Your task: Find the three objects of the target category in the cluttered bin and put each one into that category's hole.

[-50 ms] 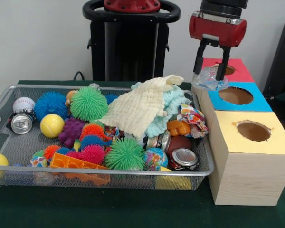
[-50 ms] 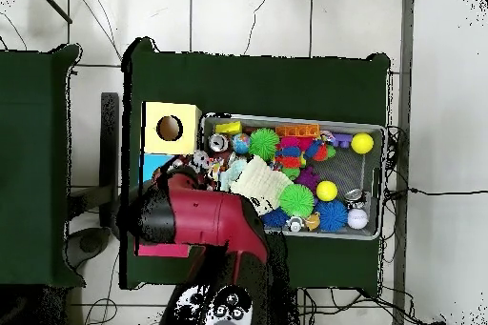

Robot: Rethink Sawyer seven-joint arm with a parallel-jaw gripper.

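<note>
Front view shows the red and black gripper (image 1: 210,76) hanging above the row of boxes, with its two black fingers (image 1: 198,61) pointing down and pinching a crinkly clear plastic thing (image 1: 207,78), maybe a squashed bottle or wrapper. That plastic thing sits in the air at the near edge of the red box (image 1: 238,70), just by the blue box (image 1: 256,101), not down in any hole. The red box has a round hole, partly hidden behind the gripper. The blue box has a round hole (image 1: 235,95) too, and so does the yellow-topped wooden box (image 1: 249,164), which stands closest to the camera. Beside the boxes is a wire mesh bin (image 1: 2,107) full of toys. A pale yellow cloth (image 1: 137,107) lies on top of the pile, with a light blue fluffy cloth (image 1: 173,107) under it. A green spiky ball (image 1: 88,103) and a blue spiky ball (image 1: 51,104) sit at the back. A baseball (image 1: 23,104) is at the left side above a drink can (image 1: 21,124), and a yellow ball (image 1: 52,125) is near them. Another green spiky ball (image 1: 125,154) is at the front, next to an orange toy block (image 1: 76,164). A second can (image 1: 184,158) lies by the bin wall nearest the boxes. Overhead view shows the big red arm (image 2: 200,221) covering the red box, and the bin (image 2: 381,183) beside the yellow box (image 2: 172,129).
</note>
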